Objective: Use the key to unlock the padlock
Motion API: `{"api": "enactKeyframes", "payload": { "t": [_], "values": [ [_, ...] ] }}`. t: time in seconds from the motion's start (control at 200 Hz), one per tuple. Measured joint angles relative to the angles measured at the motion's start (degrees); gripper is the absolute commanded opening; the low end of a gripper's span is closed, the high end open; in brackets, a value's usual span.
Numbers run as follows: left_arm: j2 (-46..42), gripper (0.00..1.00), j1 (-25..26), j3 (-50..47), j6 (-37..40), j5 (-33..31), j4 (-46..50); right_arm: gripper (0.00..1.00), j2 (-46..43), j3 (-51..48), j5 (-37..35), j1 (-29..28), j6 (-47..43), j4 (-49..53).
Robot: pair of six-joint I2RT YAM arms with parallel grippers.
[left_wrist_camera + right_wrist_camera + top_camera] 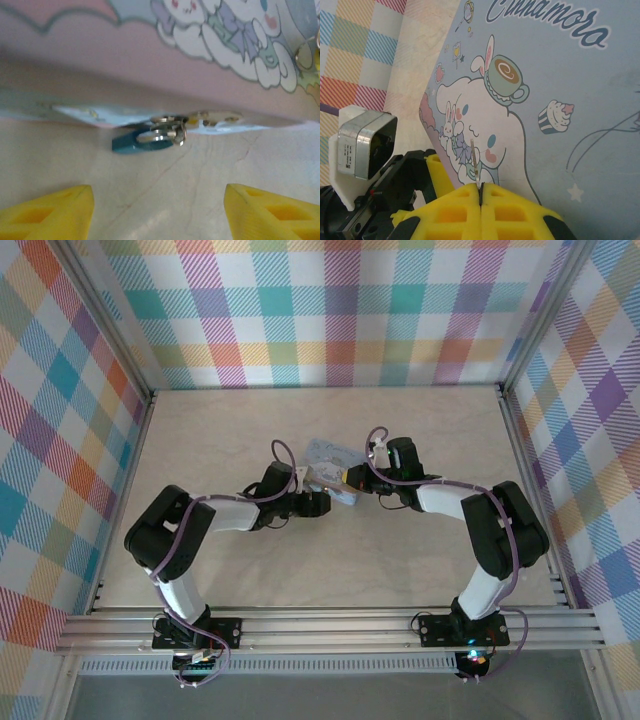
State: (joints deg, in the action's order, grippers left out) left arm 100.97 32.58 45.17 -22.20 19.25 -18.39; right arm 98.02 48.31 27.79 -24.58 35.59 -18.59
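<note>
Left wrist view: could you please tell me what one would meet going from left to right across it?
Yellow finger → padlock → silver fittings → other yellow finger. The tin spans the whole width, so it is left out.

padlock [125,145]: teal glossy metal | key [477,170]: bare bright metal | tin [560,75]: smooth printed finish | left claw [159,200]: matt yellow plastic

The pale marbled bench [220,430] carries a light blue tin [325,452] just off centre toward 12 o'clock, with the padlock [131,144] at the tin's edge.
</note>
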Motion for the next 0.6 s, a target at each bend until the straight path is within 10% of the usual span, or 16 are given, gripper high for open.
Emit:
{"api": "enactKeyframes", "payload": {
  "t": [0.6],
  "values": [
    [5.62, 0.49, 2.29, 5.73, 5.75, -4.70, 0.28, 0.00, -0.07, 0.00, -0.28, -0.07, 0.00, -0.02]
  ]
}}
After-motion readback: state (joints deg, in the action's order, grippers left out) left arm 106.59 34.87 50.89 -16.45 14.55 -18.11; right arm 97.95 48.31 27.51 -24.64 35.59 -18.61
